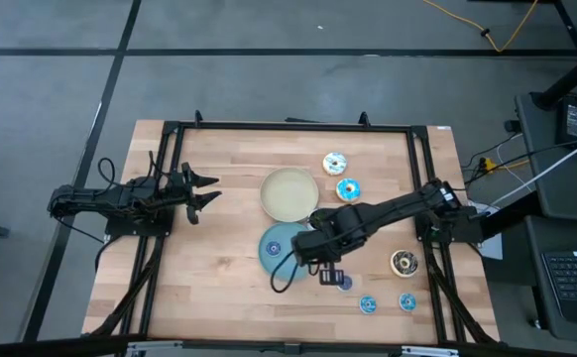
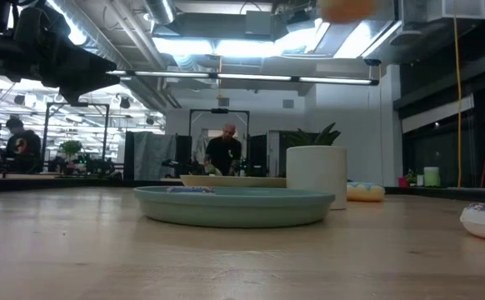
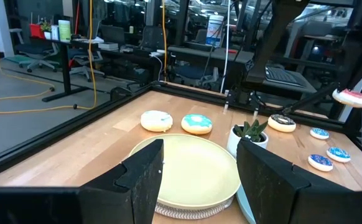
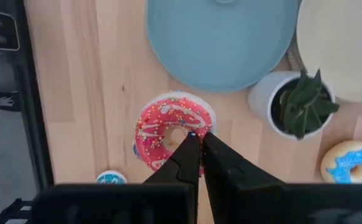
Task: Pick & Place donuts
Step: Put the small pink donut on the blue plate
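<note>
My right gripper [image 4: 198, 140] points down, shut on a pink sprinkled donut [image 4: 162, 134]. It hangs above the table just past the blue plate [image 4: 231, 43], toward the right side. The left wrist view shows that pink donut [image 3: 351, 96] in the air. A white-iced donut [image 1: 335, 163] and a light-blue donut [image 1: 348, 189] lie at the far right. A dark brown donut [image 1: 404, 263] and small blue donuts [image 1: 407, 301] lie flat at the near right. Another small blue donut [image 1: 274, 248] lies on the blue plate. My left gripper [image 1: 209, 193] waits open at the table's left. My right gripper comes from above, its fingers pointing down. The fingertips [image 4: 190, 149] close on the donut's ring beside its hole [image 4: 182, 138]. The fingers themselves hide whether one tip is inside the hole. The donut sits level below the tips, icing up, lifted clear of the table.
A white pot with a small green plant [image 4: 296, 102] stands between the blue plate and the cream plate [image 1: 288, 193], close to my right gripper. A black frame [image 1: 422, 178] runs around the table. People are in the room beyond [image 2: 224, 150].
</note>
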You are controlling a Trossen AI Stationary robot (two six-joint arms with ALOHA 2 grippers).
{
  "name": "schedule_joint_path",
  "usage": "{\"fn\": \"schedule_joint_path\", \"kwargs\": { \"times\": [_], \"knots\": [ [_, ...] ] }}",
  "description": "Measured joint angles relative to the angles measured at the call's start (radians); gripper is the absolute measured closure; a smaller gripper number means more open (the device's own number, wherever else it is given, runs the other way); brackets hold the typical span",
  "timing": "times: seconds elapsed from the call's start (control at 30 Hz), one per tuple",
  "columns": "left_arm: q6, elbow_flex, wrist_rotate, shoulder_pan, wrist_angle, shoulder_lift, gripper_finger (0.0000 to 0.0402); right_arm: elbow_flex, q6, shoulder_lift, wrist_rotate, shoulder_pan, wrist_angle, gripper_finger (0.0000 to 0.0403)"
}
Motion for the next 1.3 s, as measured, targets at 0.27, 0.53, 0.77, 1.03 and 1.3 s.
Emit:
{"fn": "schedule_joint_path", "kwargs": {
  "times": [0.27,0.53,0.77,1.03,1.3],
  "knots": [
    [0.0,0.0,0.0,0.0,0.0,0.0,0.0205,0.0,-0.037,0.04,0.0,-0.028,0.022,0.0384],
    [0.0,0.0,0.0,0.0,0.0,0.0,0.0205,0.0,-0.067,0.079,0.0,-0.048,0.071,0.0384],
    [0.0,0.0,0.0,0.0,0.0,0.0,0.0205,0.053,-0.092,0.149,0.0,-0.058,0.086,0.0384],
    [0.0,0.0,0.0,0.0,0.0,0.0,0.0205,0.196,-0.115,0.268,0.001,-0.083,0.059,0.0384],
    [0.0,0.0,0.0,0.0,0.0,0.0,0.0205,0.233,-0.123,0.358,0.0,-0.087,0.055,0.0384]
  ]
}}
